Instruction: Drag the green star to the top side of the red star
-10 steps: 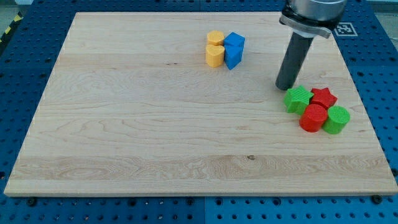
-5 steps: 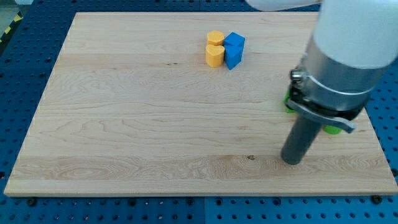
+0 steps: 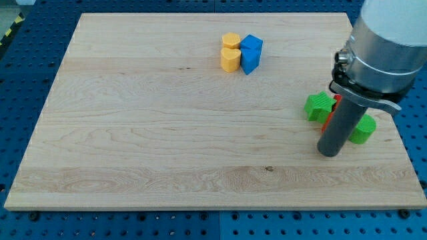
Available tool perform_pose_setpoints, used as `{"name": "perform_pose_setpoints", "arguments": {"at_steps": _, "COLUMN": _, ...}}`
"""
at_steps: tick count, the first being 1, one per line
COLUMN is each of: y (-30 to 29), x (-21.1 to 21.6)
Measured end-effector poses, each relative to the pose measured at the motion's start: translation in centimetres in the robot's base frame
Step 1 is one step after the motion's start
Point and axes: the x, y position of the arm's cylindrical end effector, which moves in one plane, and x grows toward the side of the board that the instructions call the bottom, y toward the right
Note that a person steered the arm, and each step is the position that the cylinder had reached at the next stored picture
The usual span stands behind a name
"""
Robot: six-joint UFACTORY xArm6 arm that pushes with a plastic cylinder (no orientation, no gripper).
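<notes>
A cluster of four blocks is found on the table (image 3: 133, 133) near the view's top, just right of centre: two yellow blocks (image 3: 230, 52), one behind the other, with two blue blocks (image 3: 251, 53) touching them on the view's right. Well apart from these, near the view's right edge, a second cluster is placed. The green star (image 3: 319, 107) lies at its left, a green cylinder (image 3: 363, 129) at its lower right, and between them red blocks (image 3: 336, 100) are largely hidden behind the rod, so their shapes cannot be made out. The tip (image 3: 329, 153) is set on the table just below this cluster, below and slightly right of the green star.
</notes>
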Motion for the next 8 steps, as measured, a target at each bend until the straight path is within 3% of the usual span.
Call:
{"name": "perform_pose_setpoints", "arguments": {"at_steps": 3, "y": -0.1, "x": -8.9}}
{"name": "perform_pose_setpoints", "arguments": {"at_steps": 4, "y": -0.9, "x": -9.2}}
{"name": "perform_pose_setpoints", "arguments": {"at_steps": 6, "y": -0.9, "x": -13.9}}
{"name": "perform_pose_setpoints", "arguments": {"at_steps": 8, "y": -2.4, "x": -14.8}}
